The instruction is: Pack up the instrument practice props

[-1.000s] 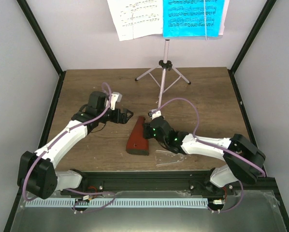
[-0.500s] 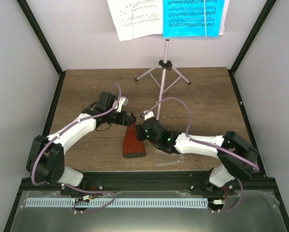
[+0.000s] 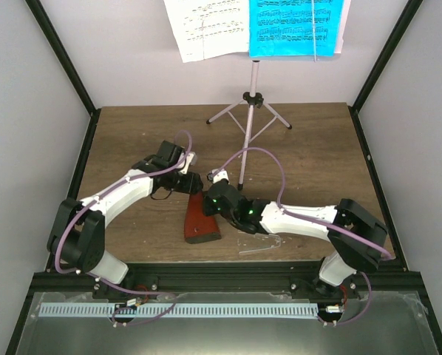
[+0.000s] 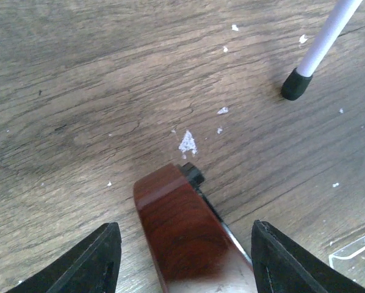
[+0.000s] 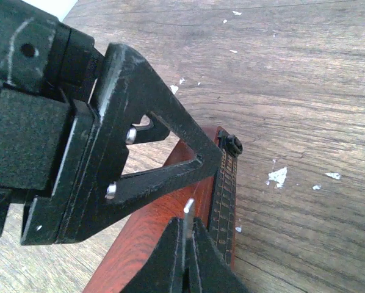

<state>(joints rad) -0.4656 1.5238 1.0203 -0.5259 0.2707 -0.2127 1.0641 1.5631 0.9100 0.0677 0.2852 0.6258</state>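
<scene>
Closure under way: my left gripper [image 4: 184,256] has come down to the small brown pyramid metronome [image 4: 170,213] lying flat, jaws narrowed but apart astride its tip, my right gripper [image 5: 187,235] pressed together alongside; pickup judged imminent.

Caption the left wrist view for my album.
Left end effector straddles a glossy brown pyramid metronome lying on a wooden table.
</scene>
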